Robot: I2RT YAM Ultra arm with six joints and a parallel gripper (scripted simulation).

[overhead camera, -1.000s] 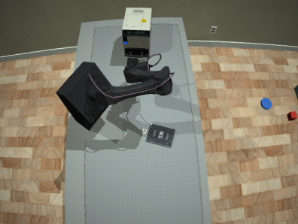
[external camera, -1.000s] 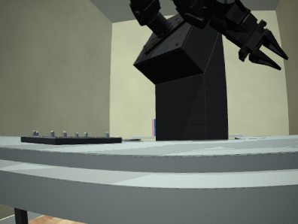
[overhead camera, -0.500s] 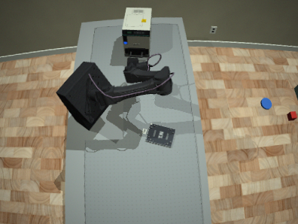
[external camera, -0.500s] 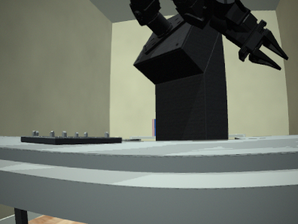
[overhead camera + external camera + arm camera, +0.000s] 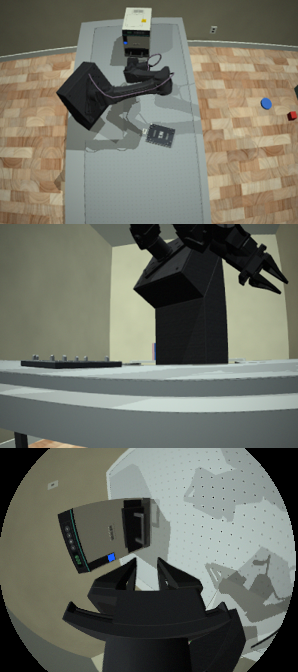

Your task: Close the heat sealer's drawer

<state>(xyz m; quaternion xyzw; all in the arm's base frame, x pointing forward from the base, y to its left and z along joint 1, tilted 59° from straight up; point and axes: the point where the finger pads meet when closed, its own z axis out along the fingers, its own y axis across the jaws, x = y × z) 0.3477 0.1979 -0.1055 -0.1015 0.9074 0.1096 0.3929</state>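
The heat sealer (image 5: 138,22) (image 5: 95,525) stands upright at the far end of the table. Its light (image 5: 125,43) (image 5: 111,557) is blue. The drawer front (image 5: 136,52) (image 5: 131,528) with its handle (image 5: 142,529) shows at the lower part of the sealer's face; it looks pushed in. The seal sheet, the plate and the sealing frame are hidden inside. My gripper (image 5: 284,288) (image 5: 147,561) is partly open, with nothing between its fingers, raised in front of the sealer and touching nothing.
A dark pegged board (image 5: 160,135) (image 5: 71,364) lies on the table (image 5: 143,188) on the near side of the arm, with a small white piece (image 5: 144,131) beside it. A blue disc (image 5: 266,103) and a red cube (image 5: 292,116) lie on the floor to the right.
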